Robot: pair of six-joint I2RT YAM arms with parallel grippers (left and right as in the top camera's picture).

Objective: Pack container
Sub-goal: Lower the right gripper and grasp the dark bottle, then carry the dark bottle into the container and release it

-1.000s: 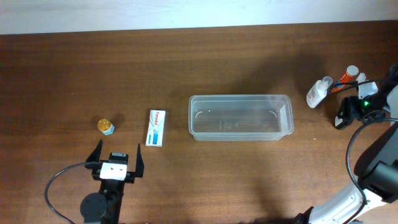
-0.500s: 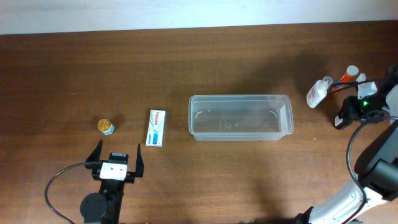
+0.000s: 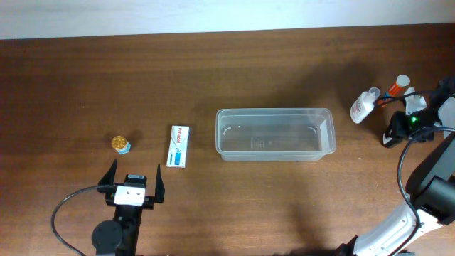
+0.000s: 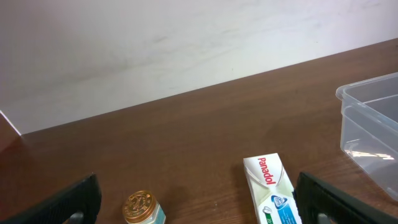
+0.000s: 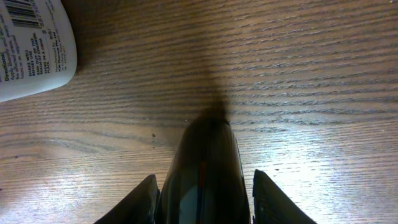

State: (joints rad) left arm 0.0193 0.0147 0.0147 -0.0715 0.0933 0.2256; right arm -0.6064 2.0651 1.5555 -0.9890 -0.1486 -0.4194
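Note:
The container [image 3: 274, 134] is a clear rectangular bin at mid-table, empty; its corner shows in the left wrist view [image 4: 373, 118]. A white Panadol box [image 3: 178, 146] and a small gold-lidded jar [image 3: 121, 144] lie to its left, also seen in the left wrist view: box [image 4: 270, 190], jar [image 4: 142, 207]. My left gripper [image 3: 132, 186] is open and empty, just in front of them. My right gripper [image 3: 395, 132] is at the far right, its fingers [image 5: 205, 183] closing round a dark bottle [image 5: 205, 149] whose tip is close to the table.
A white bottle [image 3: 362, 107] lies beside the right gripper, and its label shows in the right wrist view [image 5: 31, 50]. A white-capped bottle with orange [image 3: 399, 85] lies behind it. The table's far edge meets a white wall.
The right wrist has shifted slightly. The dark bottle, container, box, jar and left arm have not moved.

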